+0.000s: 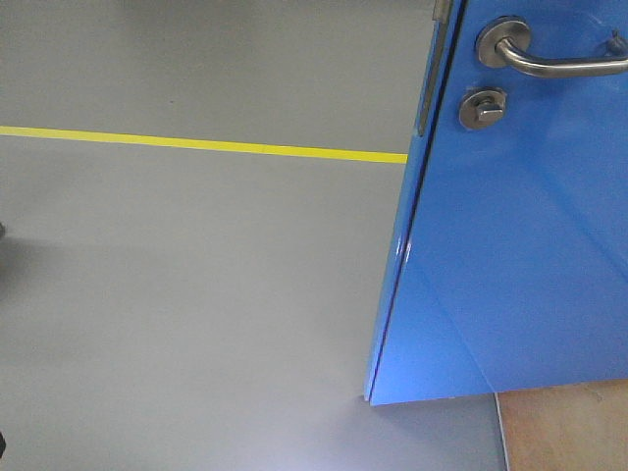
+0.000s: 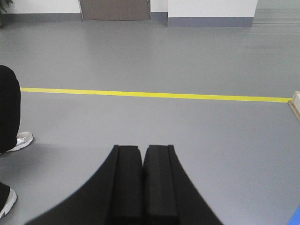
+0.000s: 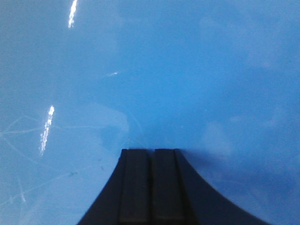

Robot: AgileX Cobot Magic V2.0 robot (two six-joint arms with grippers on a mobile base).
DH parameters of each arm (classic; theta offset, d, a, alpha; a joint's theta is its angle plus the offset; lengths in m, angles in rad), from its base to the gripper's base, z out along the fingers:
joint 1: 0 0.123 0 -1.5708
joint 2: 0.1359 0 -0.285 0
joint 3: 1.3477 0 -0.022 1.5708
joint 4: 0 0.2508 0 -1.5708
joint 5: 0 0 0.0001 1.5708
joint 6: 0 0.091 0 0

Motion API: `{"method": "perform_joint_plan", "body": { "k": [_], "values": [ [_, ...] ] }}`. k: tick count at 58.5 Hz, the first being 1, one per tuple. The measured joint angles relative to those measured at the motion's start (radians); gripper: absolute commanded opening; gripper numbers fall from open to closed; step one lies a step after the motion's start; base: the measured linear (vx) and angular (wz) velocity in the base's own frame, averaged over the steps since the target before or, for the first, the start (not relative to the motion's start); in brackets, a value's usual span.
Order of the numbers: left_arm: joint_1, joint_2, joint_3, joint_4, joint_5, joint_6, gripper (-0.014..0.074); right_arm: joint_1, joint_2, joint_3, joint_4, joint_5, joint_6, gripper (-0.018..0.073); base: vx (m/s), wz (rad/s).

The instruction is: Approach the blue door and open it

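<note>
At three o'clock in the front view stands the blue door, already swung partly off its frame, free edge running from twelve down to six. Near one o'clock on the panel sits the lever, with the lock just below. Fills the right wrist view entirely, with the right gripper pinched together, empty, fingertips at or almost at the panel; contact cannot be told. Points the left gripper, likewise pinched together and empty, across grey floor toward a yellow line. Probably best done by pressing steadily with the right fingertips, keeping well clear of the free edge, and advancing the base slowly so the door swings wider without rebounding.
</note>
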Motion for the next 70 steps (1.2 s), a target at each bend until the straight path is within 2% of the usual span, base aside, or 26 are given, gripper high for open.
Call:
{"method": "perform_joint_plan", "body": {
  "k": [70],
  "values": [
    [0.0,0.0,0.0,0.0,0.0,0.0,0.0073,0.004,0.004,0.0,0.002,0.016,0.0,0.0008,0.15,-0.04]
  ]
}}
